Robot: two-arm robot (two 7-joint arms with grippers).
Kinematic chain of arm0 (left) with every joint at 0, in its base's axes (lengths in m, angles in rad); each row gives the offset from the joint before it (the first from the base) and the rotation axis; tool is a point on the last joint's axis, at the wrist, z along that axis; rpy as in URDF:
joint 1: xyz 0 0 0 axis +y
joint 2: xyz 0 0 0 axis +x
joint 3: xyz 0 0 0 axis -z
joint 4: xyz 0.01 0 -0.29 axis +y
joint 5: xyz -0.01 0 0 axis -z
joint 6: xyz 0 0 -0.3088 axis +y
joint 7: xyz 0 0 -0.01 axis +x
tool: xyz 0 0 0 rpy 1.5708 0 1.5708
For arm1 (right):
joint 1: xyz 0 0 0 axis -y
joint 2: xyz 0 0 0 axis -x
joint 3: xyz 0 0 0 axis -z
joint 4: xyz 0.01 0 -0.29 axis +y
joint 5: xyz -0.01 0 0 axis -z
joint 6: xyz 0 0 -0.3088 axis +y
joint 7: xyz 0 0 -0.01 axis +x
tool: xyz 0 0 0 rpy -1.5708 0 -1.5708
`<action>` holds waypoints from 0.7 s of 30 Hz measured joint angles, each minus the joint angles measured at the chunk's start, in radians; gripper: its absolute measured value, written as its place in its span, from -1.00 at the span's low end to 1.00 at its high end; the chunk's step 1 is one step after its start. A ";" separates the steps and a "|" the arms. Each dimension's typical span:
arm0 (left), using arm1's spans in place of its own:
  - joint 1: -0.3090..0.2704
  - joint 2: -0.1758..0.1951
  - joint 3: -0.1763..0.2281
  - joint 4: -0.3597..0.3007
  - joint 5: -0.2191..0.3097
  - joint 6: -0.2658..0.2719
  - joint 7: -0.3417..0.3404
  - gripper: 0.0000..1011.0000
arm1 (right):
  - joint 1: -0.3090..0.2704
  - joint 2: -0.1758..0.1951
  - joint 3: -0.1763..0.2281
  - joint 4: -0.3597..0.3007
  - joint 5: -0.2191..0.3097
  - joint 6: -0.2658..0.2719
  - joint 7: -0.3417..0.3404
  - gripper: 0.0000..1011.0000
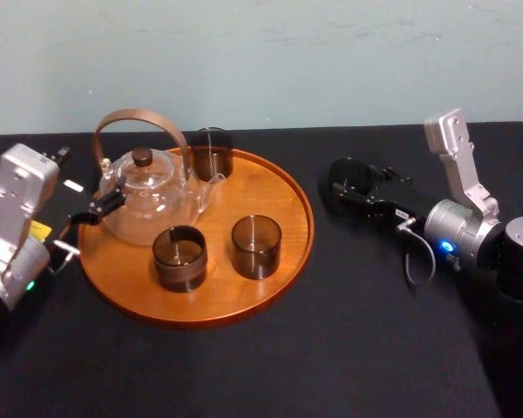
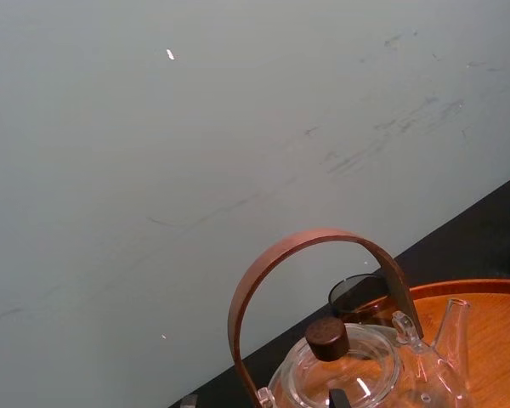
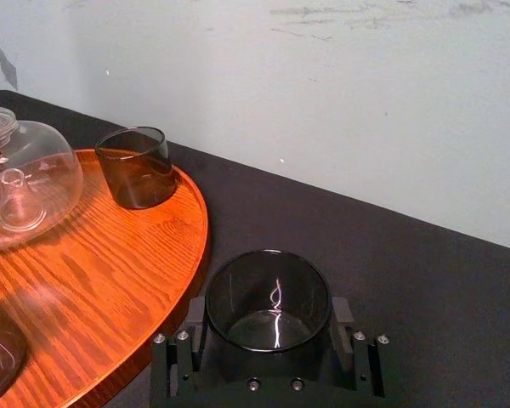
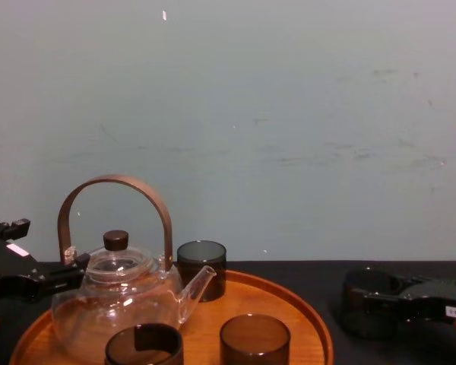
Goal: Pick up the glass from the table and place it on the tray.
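A dark smoky glass (image 3: 268,297) stands upright on the black table (image 1: 349,348), just right of the round wooden tray (image 1: 244,187). My right gripper (image 3: 268,327) reaches in low from the right, with one finger against each side of the glass (image 1: 347,177), shut on it. From the chest the same glass (image 4: 367,300) shows resting on the table, level with the right gripper (image 4: 380,304). My left gripper (image 1: 100,207) sits at the tray's left edge beside the teapot.
On the tray stand a glass teapot (image 1: 144,196) with a brown hoop handle and three more dark glasses: one at the back (image 1: 211,152), two in front (image 1: 179,258) (image 1: 256,246). A pale wall runs behind the table. Bare tray wood lies at its right part.
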 joint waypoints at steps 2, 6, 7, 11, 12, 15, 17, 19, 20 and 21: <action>0.000 0.000 0.000 0.000 0.000 0.000 0.000 0.98 | 0.000 0.000 0.000 0.000 0.000 0.000 0.000 0.76; 0.000 0.000 0.000 0.000 0.000 0.000 0.000 0.98 | 0.000 0.000 0.000 0.000 0.000 0.000 0.000 0.76; 0.000 0.000 0.000 0.000 0.000 0.000 0.000 0.98 | 0.000 0.000 0.000 0.000 0.000 0.000 0.000 0.76; 0.000 0.000 0.000 0.000 0.000 0.000 0.000 0.98 | 0.000 0.000 0.000 0.000 0.000 0.000 0.000 0.76; 0.000 0.000 0.000 0.000 0.000 0.000 0.000 0.98 | 0.000 0.000 0.000 0.000 0.000 0.000 0.000 0.76; 0.000 0.000 0.000 0.000 0.000 0.000 0.000 0.98 | 0.000 0.000 0.000 0.000 0.000 0.000 0.000 0.76; 0.000 0.000 0.000 0.000 0.000 0.000 0.000 0.98 | 0.000 0.000 0.000 0.000 0.000 0.000 0.000 0.76; 0.000 0.000 0.000 0.000 0.000 0.000 0.000 0.98 | 0.000 0.000 0.000 0.000 0.000 0.000 0.000 0.76; 0.000 0.000 0.000 0.000 0.000 0.000 0.000 0.98 | 0.000 0.000 0.000 0.000 0.000 0.000 0.000 0.76; 0.000 0.000 0.000 0.000 0.000 0.000 0.000 0.98 | 0.000 0.000 0.000 0.000 0.000 0.000 0.000 0.76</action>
